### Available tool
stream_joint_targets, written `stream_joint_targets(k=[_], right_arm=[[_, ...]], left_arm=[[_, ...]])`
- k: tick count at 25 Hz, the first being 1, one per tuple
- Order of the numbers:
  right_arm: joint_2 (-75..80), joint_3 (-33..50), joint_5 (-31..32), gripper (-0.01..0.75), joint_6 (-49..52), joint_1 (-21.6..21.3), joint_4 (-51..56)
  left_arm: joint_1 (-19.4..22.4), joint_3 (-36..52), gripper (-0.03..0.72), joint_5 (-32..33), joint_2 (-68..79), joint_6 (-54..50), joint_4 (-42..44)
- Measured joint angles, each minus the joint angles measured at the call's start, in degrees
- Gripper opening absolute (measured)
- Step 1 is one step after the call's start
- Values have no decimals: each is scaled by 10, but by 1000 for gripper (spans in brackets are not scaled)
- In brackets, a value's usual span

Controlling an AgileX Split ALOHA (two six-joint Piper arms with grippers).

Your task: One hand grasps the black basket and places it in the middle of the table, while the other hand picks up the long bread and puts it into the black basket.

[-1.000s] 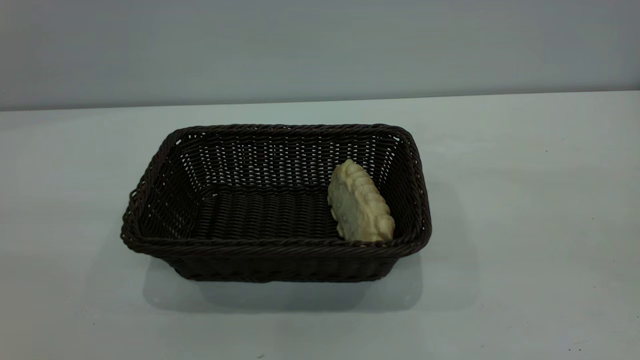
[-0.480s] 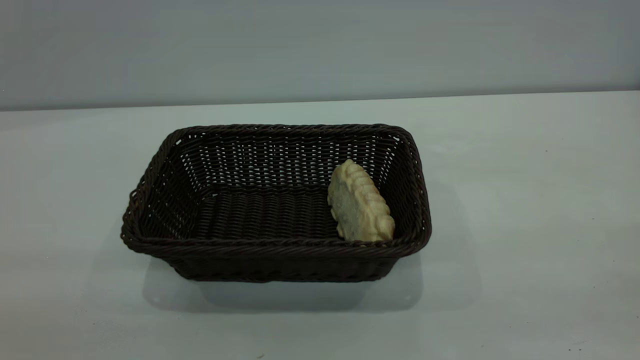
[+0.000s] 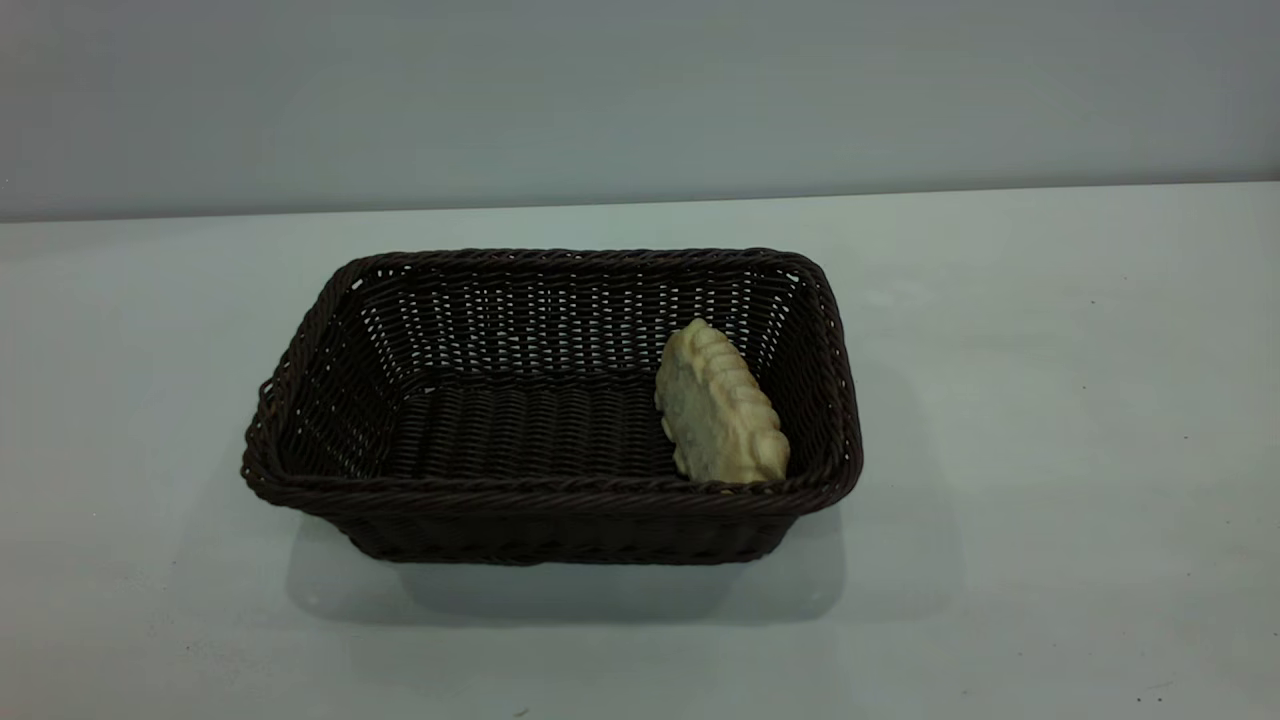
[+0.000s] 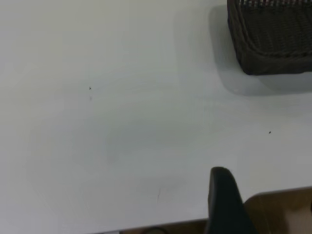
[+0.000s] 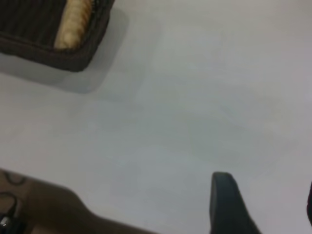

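The black basket (image 3: 550, 487) stands on the white table (image 3: 1050, 400) near its middle. The long bread (image 3: 718, 405) lies inside it, tilted against the right-hand wall with its pale underside showing. Neither gripper shows in the exterior view. My left gripper (image 4: 266, 183) hangs open and empty over the table's edge, far from the basket's corner (image 4: 273, 44). My right gripper (image 5: 266, 183) is open and empty over bare table, away from the basket (image 5: 58, 53) and the bread (image 5: 73, 22) in it.
A brown surface lies beyond the table's edge in the left wrist view (image 4: 282, 214) and in the right wrist view (image 5: 44, 204). A grey wall (image 3: 640, 100) rises behind the table. Bare tabletop lies on both sides of the basket.
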Motion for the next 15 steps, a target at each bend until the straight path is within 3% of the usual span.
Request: stream_joint_targets(k=[15], right_arm=[[0, 6, 1, 370, -10, 0, 11]], left_arm=[[0, 22, 487, -9, 0, 0, 1]])
